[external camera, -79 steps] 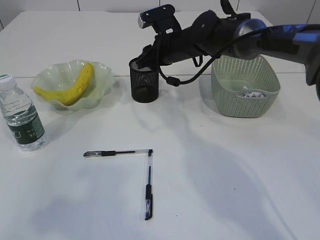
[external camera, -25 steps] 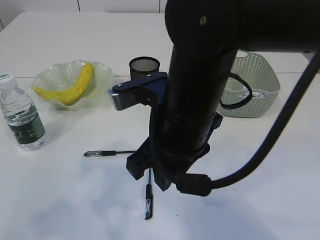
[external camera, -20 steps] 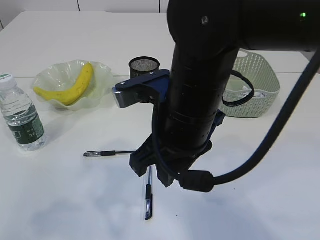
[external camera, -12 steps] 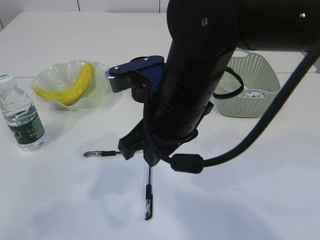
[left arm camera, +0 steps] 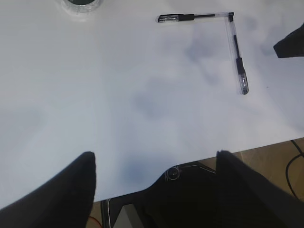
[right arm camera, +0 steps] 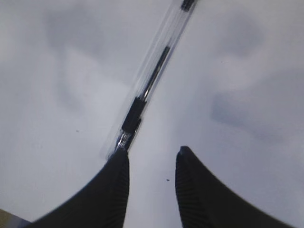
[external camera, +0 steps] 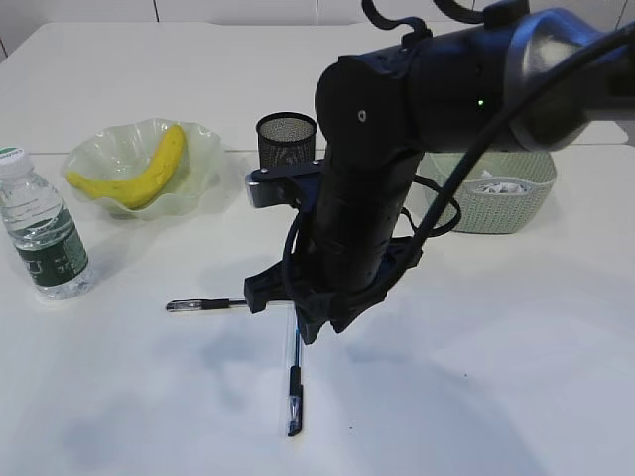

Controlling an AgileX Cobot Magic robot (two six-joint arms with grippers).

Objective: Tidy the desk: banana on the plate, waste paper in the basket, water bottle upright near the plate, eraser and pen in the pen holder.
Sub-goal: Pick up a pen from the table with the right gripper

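Note:
Two clear-barrelled pens lie in an L on the desk: one crosswise, one lengthwise. My right gripper hangs open just over the lengthwise pen, nothing between its fingers; one fingertip overlaps the pen's tip end. The left gripper stands open and empty at the desk's near edge. The banana lies in the plate. The water bottle stands upright left of it. Waste paper sits in the basket. The pen holder stands behind my arm. The eraser is hidden.
My right arm fills the middle of the exterior view and hides part of the desk behind it. A dark part of that arm shows at the right edge of the left wrist view. The floor shows past the desk's near edge.
The right arm has left the pen holder and come down over the pens. In the last second it has shifted a little and drawn back from the camera. The pens have not moved.

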